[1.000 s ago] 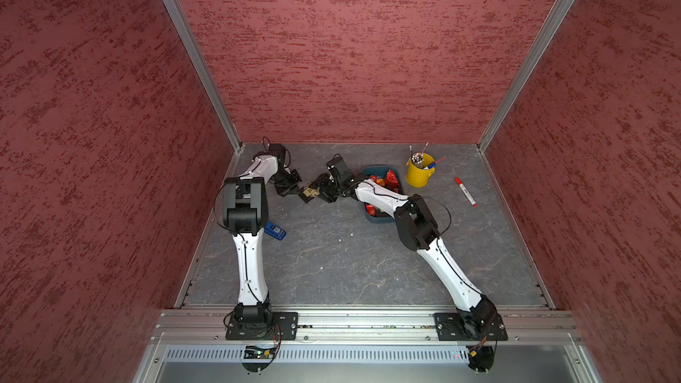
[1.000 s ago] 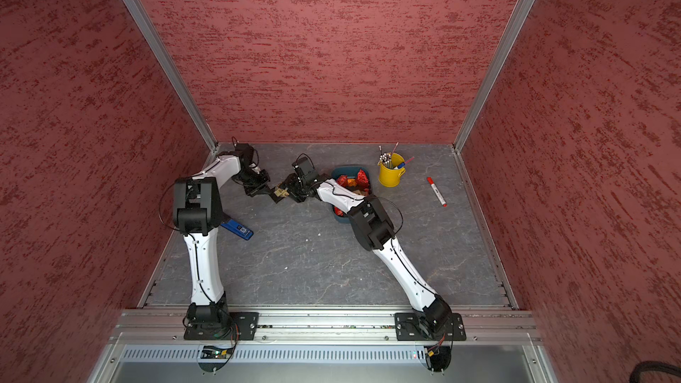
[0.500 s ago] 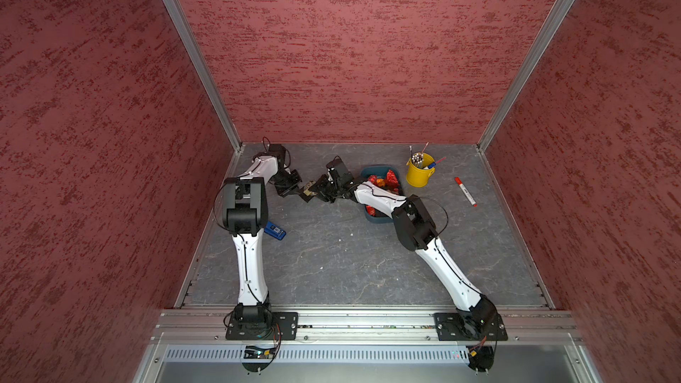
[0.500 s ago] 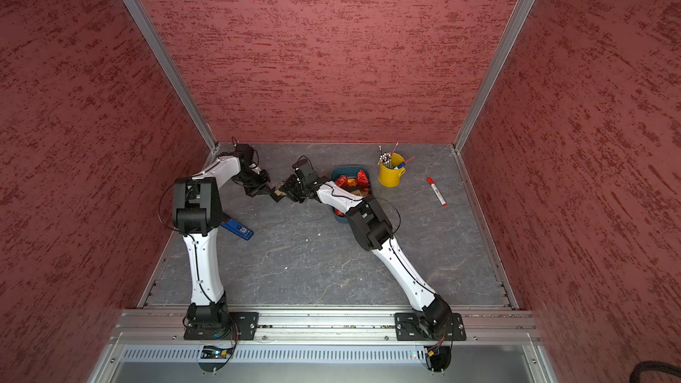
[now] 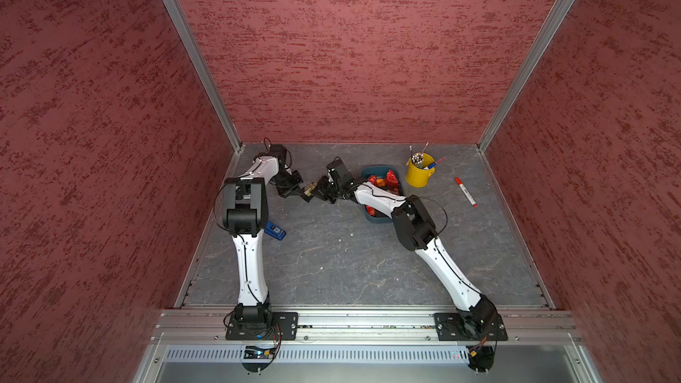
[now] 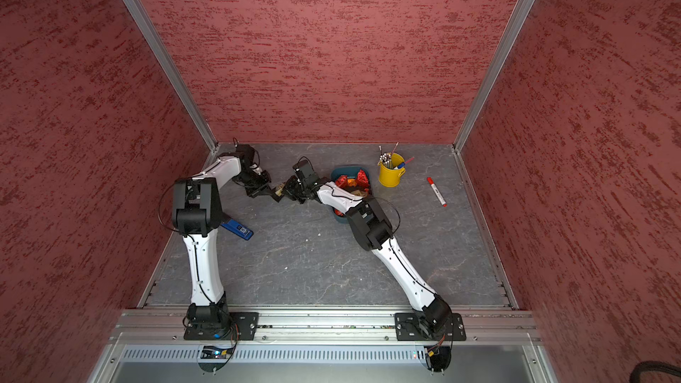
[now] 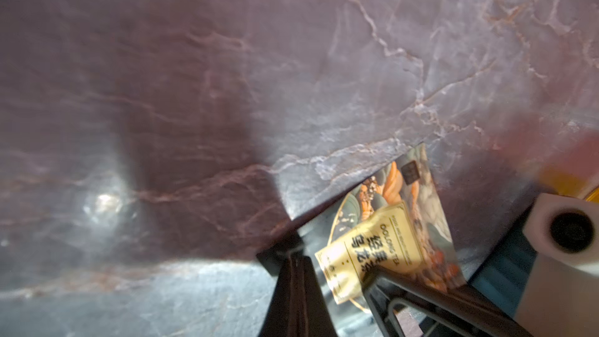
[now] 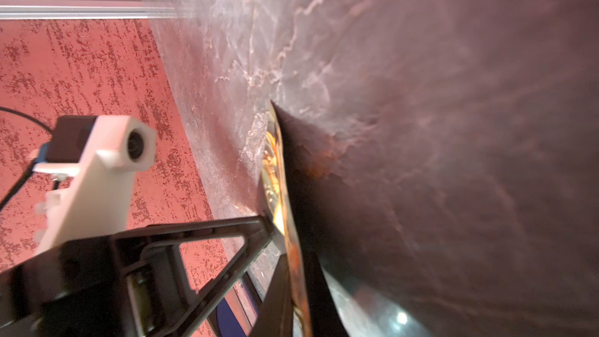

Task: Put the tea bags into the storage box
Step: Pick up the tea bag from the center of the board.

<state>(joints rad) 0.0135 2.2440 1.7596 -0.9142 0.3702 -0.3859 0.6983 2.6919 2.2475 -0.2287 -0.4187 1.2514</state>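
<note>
A clear black-backed tea bag (image 5: 308,190) (image 6: 279,190) with a beige label (image 7: 382,248) hangs between the two grippers, just above the floor and left of the storage box. My left gripper (image 5: 300,189) (image 7: 285,251) is shut on one edge of it. My right gripper (image 5: 317,193) (image 8: 296,264) is shut on the opposite edge; in the right wrist view the sachet (image 8: 275,173) shows edge-on between its jaws. The teal storage box (image 5: 372,171) (image 6: 344,171) holds red foil tea bags (image 5: 391,177) (image 6: 363,177) and is partly hidden by the right arm.
A yellow cup of pencils (image 5: 420,175) stands right of the box. Farther right lies a red-capped marker (image 5: 465,191). A blue stapler-like tool (image 5: 275,231) lies beside the left arm. Red walls close in the back and both sides.
The right gripper has closed onto the sachet that the left gripper holds. The right arm edged slightly left; the left arm has stayed put.
</note>
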